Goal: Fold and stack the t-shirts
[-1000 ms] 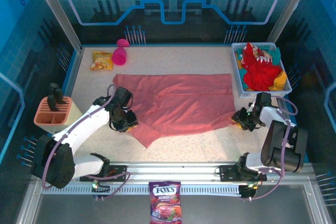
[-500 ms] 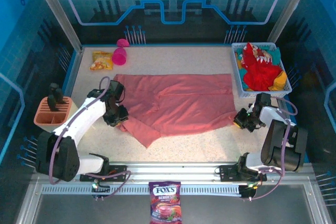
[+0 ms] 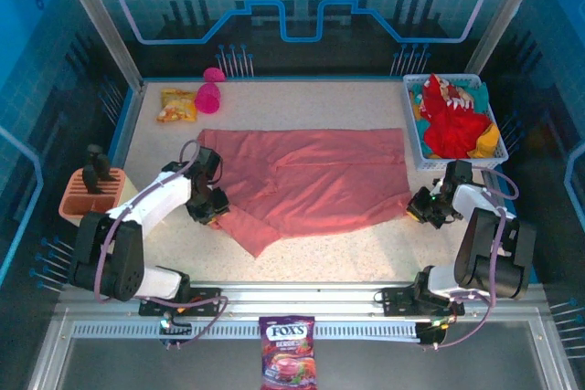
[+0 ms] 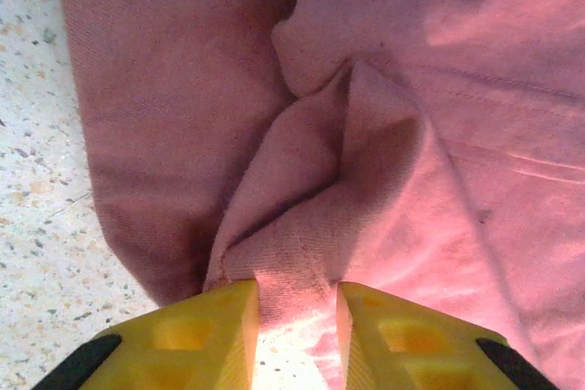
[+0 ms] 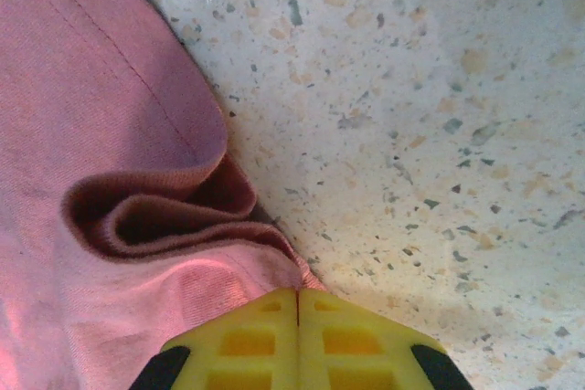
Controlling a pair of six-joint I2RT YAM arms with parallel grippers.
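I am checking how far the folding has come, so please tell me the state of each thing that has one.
pink tee: spread out flat, partly folded, left edge bunched up.
red tee: crumpled in the basket, not folded.
left hand: part open at a fold of the pink tee.
right hand: shut at the pink tee's right edge; whether it grips cloth is unclear.
goblet: lying on its side.

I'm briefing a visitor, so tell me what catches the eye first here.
A big pink t-shirt lies spread across the middle of the table, the left gripper part open at a bunch of cloth at its left edge and the right gripper shut at its right edge. At the far right, a red t-shirt is heaped in a white basket.
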